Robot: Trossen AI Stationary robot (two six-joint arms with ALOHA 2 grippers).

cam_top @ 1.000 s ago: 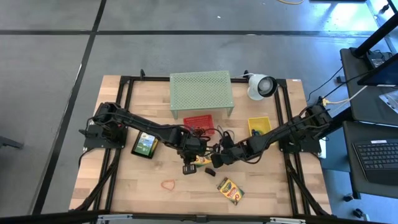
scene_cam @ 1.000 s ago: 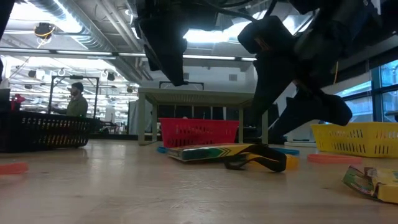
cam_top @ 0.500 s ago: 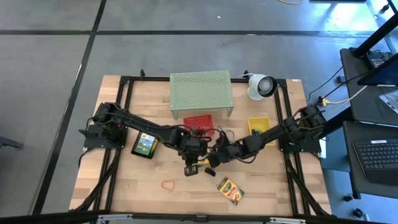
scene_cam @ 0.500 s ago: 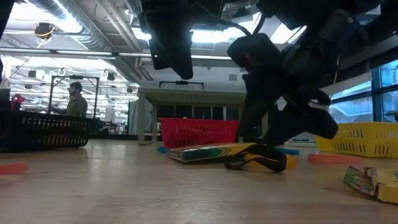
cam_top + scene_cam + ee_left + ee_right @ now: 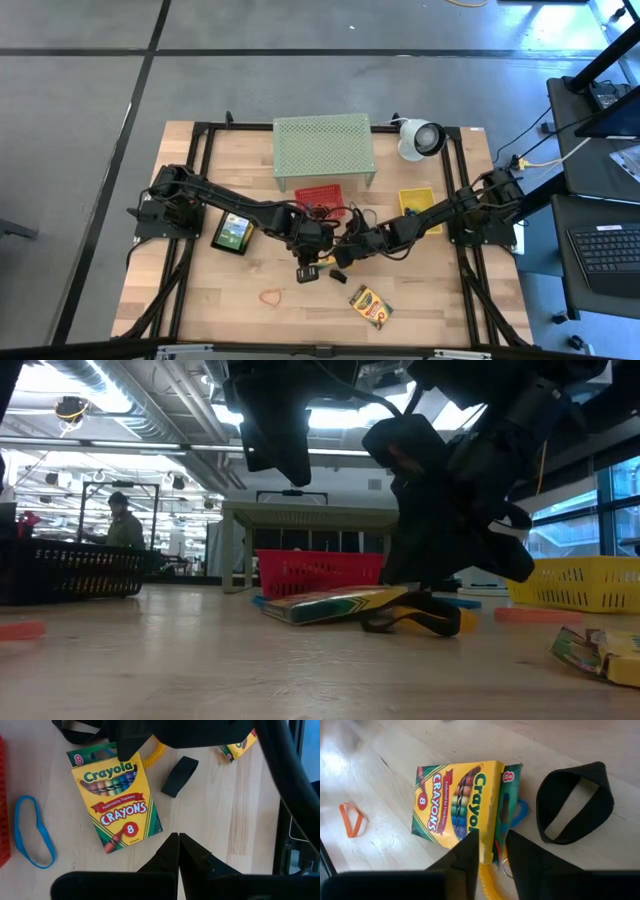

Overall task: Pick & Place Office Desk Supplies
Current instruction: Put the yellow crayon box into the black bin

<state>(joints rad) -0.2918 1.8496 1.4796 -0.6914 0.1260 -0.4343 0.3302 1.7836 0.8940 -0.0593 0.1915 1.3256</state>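
My pale wooden table (image 5: 210, 290): yellow crayon box (image 5: 117, 795), blue rubber-band loop (image 5: 32, 832), black strap loop (image 5: 575, 802), red mesh basket (image 5: 320, 195) etc.

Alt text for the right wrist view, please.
The right gripper closes its jaws on the top edge of a yellow-and-green cardboard crayon box lying on the pale wooden table. A black band loop and an orange rubber band lie nearby.

Robotics lab, wooden table (image 5: 240, 290) on black frame, exposed ceiling ducts (image 5: 130, 400), side desk keyboard (image 5: 608, 248).
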